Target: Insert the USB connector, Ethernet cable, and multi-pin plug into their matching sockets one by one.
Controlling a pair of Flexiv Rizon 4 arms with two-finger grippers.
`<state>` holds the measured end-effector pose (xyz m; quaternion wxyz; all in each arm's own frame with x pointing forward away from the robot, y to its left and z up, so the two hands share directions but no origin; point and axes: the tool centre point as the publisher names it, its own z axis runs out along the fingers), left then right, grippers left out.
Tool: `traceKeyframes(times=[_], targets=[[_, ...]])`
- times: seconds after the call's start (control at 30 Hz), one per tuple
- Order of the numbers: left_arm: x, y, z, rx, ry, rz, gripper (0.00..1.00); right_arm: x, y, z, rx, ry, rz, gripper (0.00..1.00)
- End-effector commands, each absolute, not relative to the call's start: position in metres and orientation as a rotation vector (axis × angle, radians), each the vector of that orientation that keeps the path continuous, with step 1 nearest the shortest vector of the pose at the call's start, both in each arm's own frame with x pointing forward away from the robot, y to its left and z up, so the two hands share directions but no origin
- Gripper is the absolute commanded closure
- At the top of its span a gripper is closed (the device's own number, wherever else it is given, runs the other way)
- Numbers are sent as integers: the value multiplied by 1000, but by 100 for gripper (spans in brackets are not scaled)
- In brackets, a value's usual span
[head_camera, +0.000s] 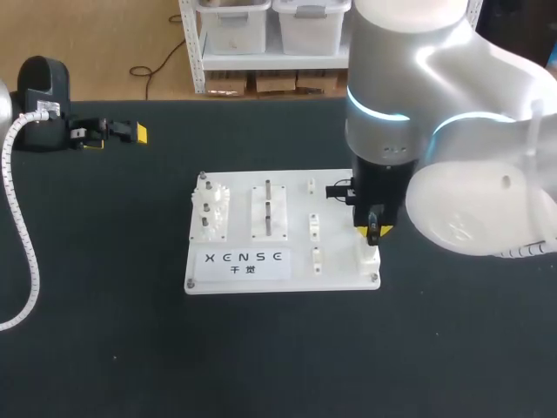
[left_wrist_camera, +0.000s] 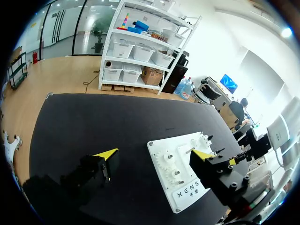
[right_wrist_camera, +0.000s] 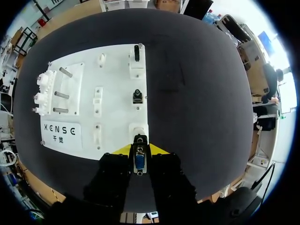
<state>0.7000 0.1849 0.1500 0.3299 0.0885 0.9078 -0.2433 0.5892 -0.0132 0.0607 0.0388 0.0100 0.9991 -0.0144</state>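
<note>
My right gripper (right_wrist_camera: 139,157) is shut on the multi-pin plug (right_wrist_camera: 139,161), a blue-faced connector held upright between its yellow tips. The plug's lower end is above the near white socket (right_wrist_camera: 138,130) at the board's front right corner, not yet in it. Further along that column a black plug (right_wrist_camera: 137,97) stands in the middle socket and a dark connector (right_wrist_camera: 136,52) in the far one. From above, the right gripper (head_camera: 374,231) hangs just over the corner socket block (head_camera: 370,257). My left gripper (head_camera: 117,135) rests open and empty at the table's far left, well away from the white board (head_camera: 278,279).
The white board (right_wrist_camera: 117,70) also carries gears on pegs (head_camera: 211,209), a block with upright pins (head_camera: 268,209) and small clips (head_camera: 313,228). The left wrist view has the board (left_wrist_camera: 161,149) ahead of the open left gripper (left_wrist_camera: 154,154). Black tabletop surrounds the board.
</note>
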Motion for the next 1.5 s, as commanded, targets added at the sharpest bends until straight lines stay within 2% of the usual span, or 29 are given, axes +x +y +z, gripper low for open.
traceKeyframes(times=[0.03, 1.5], targets=[[700, 185, 150, 232, 2374, -636, 0, 592, -10, 56, 27, 3065, -43, 100], [700, 185, 150, 232, 2374, -636, 0, 598, -2, 62, 4, 3055, -55, 100]])
